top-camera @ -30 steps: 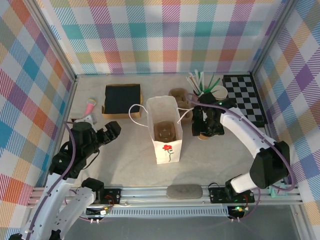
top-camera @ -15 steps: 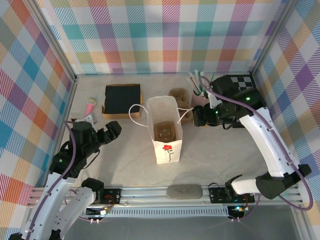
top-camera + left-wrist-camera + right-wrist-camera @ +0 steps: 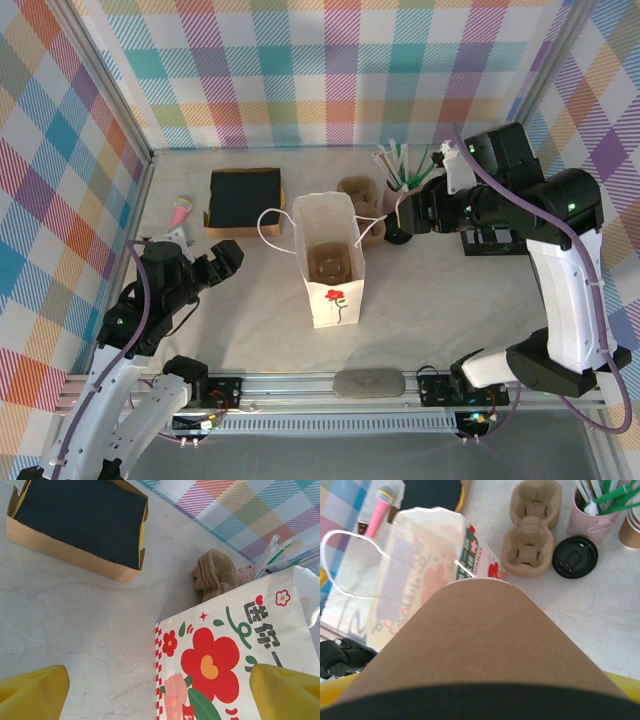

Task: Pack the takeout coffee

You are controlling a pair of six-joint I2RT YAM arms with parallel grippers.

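Observation:
The takeout coffee (image 3: 480, 640) is a brown kraft cup that looms large in the right wrist view, with a black band across its near end. My right gripper (image 3: 480, 700) is shut on it, yellow fingertips (image 3: 622, 682) showing at the lower corners. From above, the right gripper (image 3: 415, 212) holds the cup (image 3: 404, 209) in the air just right of the white flowered paper bag (image 3: 330, 255). The bag stands open with a pulp carrier (image 3: 328, 262) inside. My left gripper (image 3: 228, 262) is open, well above the table, left of the bag (image 3: 230, 650).
A loose black lid (image 3: 575, 556) lies on the table beside a two-cup pulp carrier (image 3: 530, 530) and the pink cup of straws (image 3: 592, 515). A black-lined box (image 3: 244, 198) and a pink toy (image 3: 181, 210) sit at the back left. Plaid walls close in three sides.
My right arm has lifted the cup off the table, carrying it up and towards the back. The arm itself rose high. The left arm has stayed still.

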